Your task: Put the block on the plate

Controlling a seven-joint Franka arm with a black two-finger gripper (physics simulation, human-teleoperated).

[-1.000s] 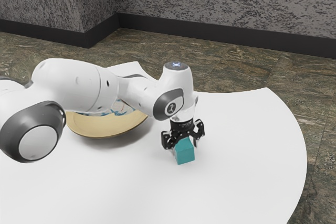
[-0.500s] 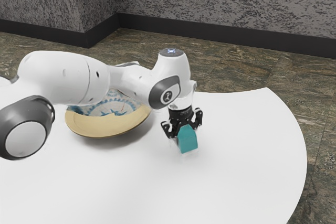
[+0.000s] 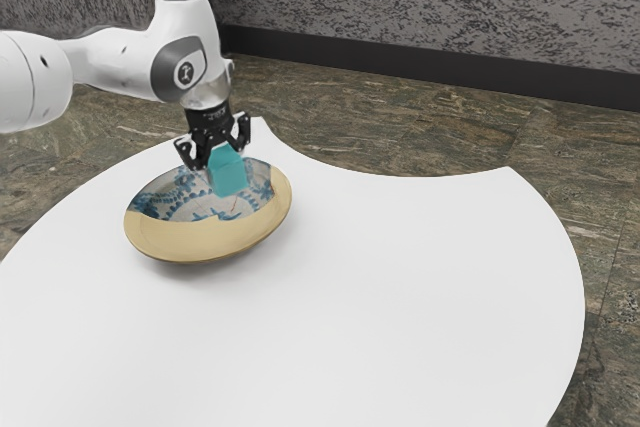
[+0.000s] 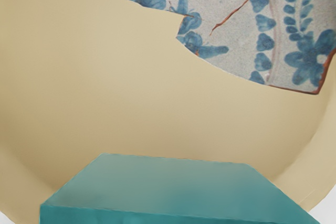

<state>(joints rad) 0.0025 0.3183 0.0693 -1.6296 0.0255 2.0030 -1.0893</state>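
Note:
My gripper [image 3: 222,164] is over the plate in the exterior view, shut on the teal block [image 3: 228,175]. The block hangs below the hand, in front of the plate's patterned part as seen there. The plate [image 3: 200,239] is round and shallow, tan with a blue-and-white floral section, and stands on the table. In the wrist view the block [image 4: 168,187] is large at the lower edge, with the plate [image 4: 115,87] spread out beneath it. The block's far side is hidden in the exterior view.
The white table [image 3: 400,297] has a curved edge at the exterior view's right and a notch along its far side. A grey wall with a dark baseboard [image 3: 420,67] stands behind, beyond the stone floor.
From low over the table, my hand has risen with the block and moved toward the exterior view's left, over the plate. The plate stands where it was.

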